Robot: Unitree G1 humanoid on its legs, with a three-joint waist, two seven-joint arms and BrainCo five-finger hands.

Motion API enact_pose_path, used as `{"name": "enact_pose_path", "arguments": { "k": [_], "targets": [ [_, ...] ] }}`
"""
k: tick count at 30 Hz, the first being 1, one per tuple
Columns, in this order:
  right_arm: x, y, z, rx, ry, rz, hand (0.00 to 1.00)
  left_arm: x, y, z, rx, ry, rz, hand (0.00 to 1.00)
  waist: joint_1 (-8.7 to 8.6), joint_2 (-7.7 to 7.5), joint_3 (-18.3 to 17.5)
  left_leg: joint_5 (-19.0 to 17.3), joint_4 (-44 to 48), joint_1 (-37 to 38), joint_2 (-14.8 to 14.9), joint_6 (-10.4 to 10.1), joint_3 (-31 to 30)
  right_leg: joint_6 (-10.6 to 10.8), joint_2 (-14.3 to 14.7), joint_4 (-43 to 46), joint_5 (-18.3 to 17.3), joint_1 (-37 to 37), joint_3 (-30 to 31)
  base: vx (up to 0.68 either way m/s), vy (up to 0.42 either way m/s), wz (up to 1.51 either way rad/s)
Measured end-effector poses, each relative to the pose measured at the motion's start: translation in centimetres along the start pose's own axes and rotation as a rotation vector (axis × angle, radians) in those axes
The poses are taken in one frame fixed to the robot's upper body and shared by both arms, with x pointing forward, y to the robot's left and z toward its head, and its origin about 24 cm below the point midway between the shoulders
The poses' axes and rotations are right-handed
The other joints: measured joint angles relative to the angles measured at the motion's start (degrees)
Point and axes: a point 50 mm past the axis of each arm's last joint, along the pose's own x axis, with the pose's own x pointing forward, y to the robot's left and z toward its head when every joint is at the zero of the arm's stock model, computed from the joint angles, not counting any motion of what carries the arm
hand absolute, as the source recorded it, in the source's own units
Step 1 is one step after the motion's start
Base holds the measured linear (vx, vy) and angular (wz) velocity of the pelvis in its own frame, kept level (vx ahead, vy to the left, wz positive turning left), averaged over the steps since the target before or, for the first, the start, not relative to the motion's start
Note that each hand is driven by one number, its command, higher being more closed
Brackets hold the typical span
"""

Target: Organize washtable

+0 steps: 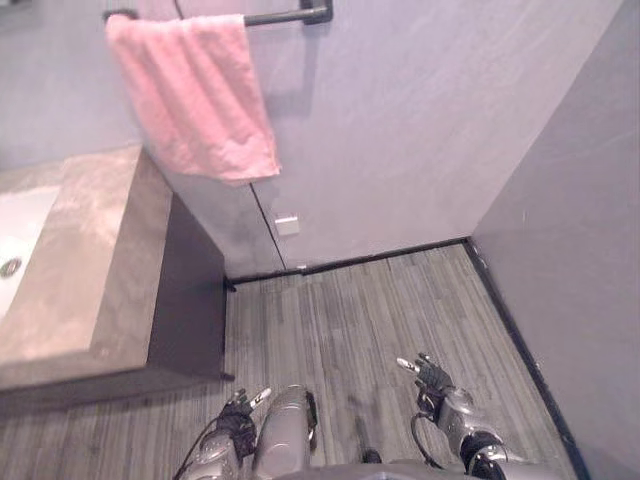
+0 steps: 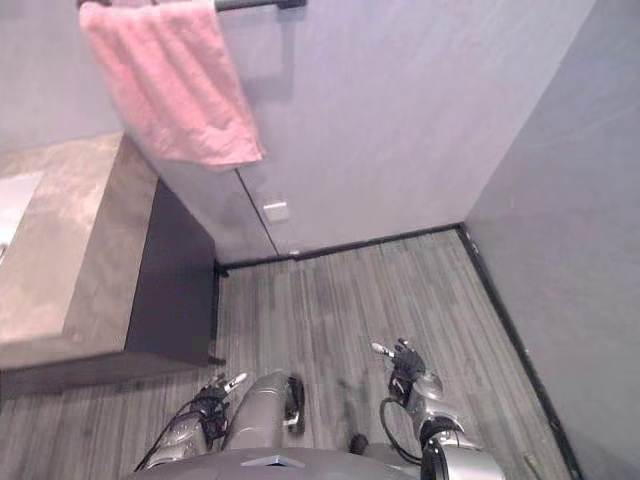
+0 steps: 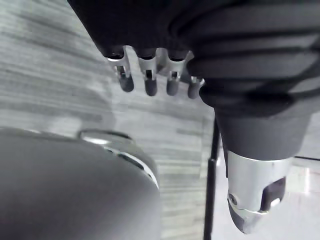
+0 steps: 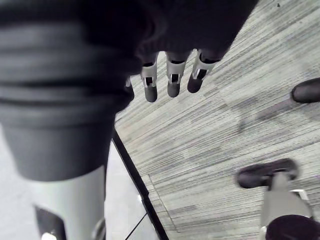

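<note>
A stone-topped washtable (image 1: 105, 260) stands at the left with a white sink (image 1: 18, 235) set in it. Above it a pink towel (image 1: 195, 95) hangs from a dark rail (image 1: 285, 15) on the wall. My left hand (image 1: 238, 412) hangs low near the floor at the bottom, fingers (image 3: 146, 80) straight and holding nothing. My right hand (image 1: 432, 378) hangs low on the right, its fingers (image 4: 172, 80) relaxed and empty. Both hands are well away from the washtable.
Grey plank floor (image 1: 370, 310) stretches ahead to a grey wall (image 1: 420, 130) with a small white fitting (image 1: 287, 225) low on it. Another wall (image 1: 580, 260) closes the right side. The washtable's dark cabinet (image 1: 185, 300) juts toward the floor space.
</note>
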Motion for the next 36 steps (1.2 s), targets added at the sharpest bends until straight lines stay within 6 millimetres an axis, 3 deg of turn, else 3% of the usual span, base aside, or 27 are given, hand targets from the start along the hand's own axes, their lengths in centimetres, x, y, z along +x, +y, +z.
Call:
{"name": "enact_pose_path", "arguments": {
  "k": [1,2,3,5,8,10,12,13,15,17,18,20,22,26,28,30,34,36],
  "targets": [
    [-0.1,-0.2,-0.6,-0.001,0.015,-0.004,0.0,-0.1,0.3,-0.4,-0.002,0.01,0.009,0.0,0.12,-0.35,-0.2,3.1,0.9,0.0,-0.5,1.3,-0.4,0.4,-0.6,0.7,-1.6,0.8,0.5,0.69,0.191,-0.34],
    [-0.4,-0.2,-1.5,-0.01,0.041,-0.002,0.0,-0.4,1.0,-1.2,-0.002,0.037,0.027,0.0,0.16,-0.8,-1.2,6.1,2.7,0.1,-1.6,4.4,-0.6,1.6,-1.7,2.8,-3.7,1.1,1.4,0.67,0.224,-0.25],
    [-0.7,-0.4,-2.8,-0.021,0.079,-0.003,0.0,-0.7,1.9,-2.2,-0.002,0.078,0.054,0.0,-0.23,-3.04,-2.6,6.2,3.5,0.7,-3.4,6.1,0.2,2.8,-4.2,8.9,-4.7,-1.0,2.3,0.62,0.212,-0.16],
    [-1.1,-0.6,-3.8,-0.013,0.107,-0.005,0.0,-0.9,2.7,-2.6,0.021,0.104,0.07,0.0,-0.14,-4.87,-3.7,5.2,2.7,2.6,-5.2,7.1,1.3,3.6,-5.7,17.8,-3.9,-4.7,3.1,0.5,0.19,0.01],
    [-1.4,-1.1,-4.8,0.036,0.126,-0.021,0.0,-0.9,2.8,-3.0,0.047,0.131,0.069,0.0,-0.4,-4.96,-3.6,2.7,0.1,10.3,-6.8,9.7,1.8,7.6,-6.4,39.0,2.0,-11.3,6.5,0.41,0.157,0.02],
    [-1.4,-0.7,-5.0,0.035,0.13,-0.007,0.0,-0.9,2.7,-2.8,0.06,0.127,0.061,0.0,-0.52,-4.52,-3.4,2.6,-3.5,16.3,-6.9,9.8,1.7,6.6,-6.5,46.0,1.4,-14.6,5.8,0.1,0.084,-0.09],
    [-1.4,-0.5,-5.0,0.026,0.13,0.007,0.0,-0.7,2.2,-2.6,0.078,0.12,0.043,0.0,-1.1,-3.75,-3.9,2.2,-7.2,20.5,-6.3,9.2,1.0,3.8,-7.1,44.5,-1.2,-17.5,3.1,-0.15,0.044,0.03],
    [-1.4,-0.4,-4.8,0.023,0.125,0.01,0.0,-0.6,1.9,-2.2,0.084,0.11,0.035,0.0,-1.68,-3.43,-3.9,2.0,-8.3,21.6,-5.8,8.8,0.6,3.7,-7.1,39.0,-2.8,-19.4,2.6,-0.38,0.046,0.12],
    [-1.3,-0.3,-4.7,0.018,0.121,0.013,0.0,-0.3,1.6,-1.7,0.109,0.095,0.023,0.0,-1.84,-3.67,-4.1,0.3,-8.5,21.5,-5.0,7.5,0.0,5.0,-6.7,24.9,-2.3,-20.1,2.9,-0.39,0.007,0.11],
    [-1.5,-0.1,-5.4,-0.009,0.143,0.026,0.0,-0.3,2.3,-1.2,0.121,0.079,0.036,0.0,-1.88,-6.55,-5.0,-0.7,-8.5,21.7,-6.7,5.6,-0.8,5.1,-8.1,14.0,5.2,-20.4,4.0,-0.08,-0.146,0.24],
    [-1.6,-0.4,-5.6,-0.012,0.149,0.019,0.0,-0.2,2.1,-1.2,0.126,0.082,0.032,0.0,-2.22,-6.64,-5.4,-0.4,-8.8,22.2,-6.7,5.0,-2.2,4.9,-8.3,14.3,5.2,-19.9,3.3,0.12,-0.2,0.4],
    [-1.6,-1.0,-5.3,-0.025,0.142,0.008,0.0,-0.3,1.2,-1.6,0.114,0.089,0.013,0.0,-2.1,-5.01,-6.4,1.2,-11.4,22.6,-5.4,2.8,-3.7,4.8,-6.9,11.3,5.2,-19.5,1.8,0.15,-0.175,0.31],
    [-1.4,-0.9,-4.6,-0.071,0.129,0.022,0.0,-0.3,0.6,-1.8,0.109,0.095,-0.002,0.0,-2.12,-3.98,-6.9,2.0,-12.3,22.1,-4.5,2.3,-5.1,3.9,-5.8,8.5,6.8,-18.3,0.3,0.15,-0.118,0.25],
    [-1.1,0.0,-3.8,-0.119,0.101,0.048,0.0,-0.2,0.2,-1.6,0.107,0.085,-0.012,0.0,-2.09,-3.99,-6.7,0.4,-9.1,20.6,-3.6,1.4,-9.1,3.4,-4.8,6.2,7.0,-15.4,-3.3,0.14,-0.1,0.53],
    [-0.8,0.6,-1.6,-0.143,0.008,0.068,0.0,0.1,-0.5,-0.6,0.105,0.049,-0.025,0.0,-1.95,-3.64,-4.4,-3.8,1.3,16.0,-3.3,0.9,-11.1,2.6,-4.5,7.4,6.0,-14.5,-4.9,0.04,-0.029,0.43],
    [-0.7,0.6,-0.6,-0.156,-0.037,0.069,0.0,0.1,-0.8,-0.3,0.107,0.034,-0.032,0.0,-1.75,-3.15,-3.9,-4.7,5.2,14.6,-3.4,0.7,-11.1,2.6,-4.6,9.0,4.9,-14.5,-5.1,0.0,-0.003,0.17],
    [-0.9,1.8,1.8,-0.177,-0.155,0.1,0.0,0.0,-1.3,-0.3,0.1,0.015,-0.036,0.0,-2.01,-2.0,-3.9,-6.6,3.6,15.4,-2.8,1.5,-8.2,2.8,-6.0,11.9,2.8,-15.5,-5.9,-0.03,0.011,0.04],
    [-1.2,2.9,3.5,-0.174,-0.237,0.132,0.0,-0.1,-0.9,-0.2,0.096,0.01,-0.016,0.0,-1.86,-2.51,-4.3,-5.0,0.1,16.1,-3.7,1.1,-6.8,3.2,-6.8,13.0,2.5,-17.0,-4.5,-0.05,0.031,-0.22]
  ]
}}
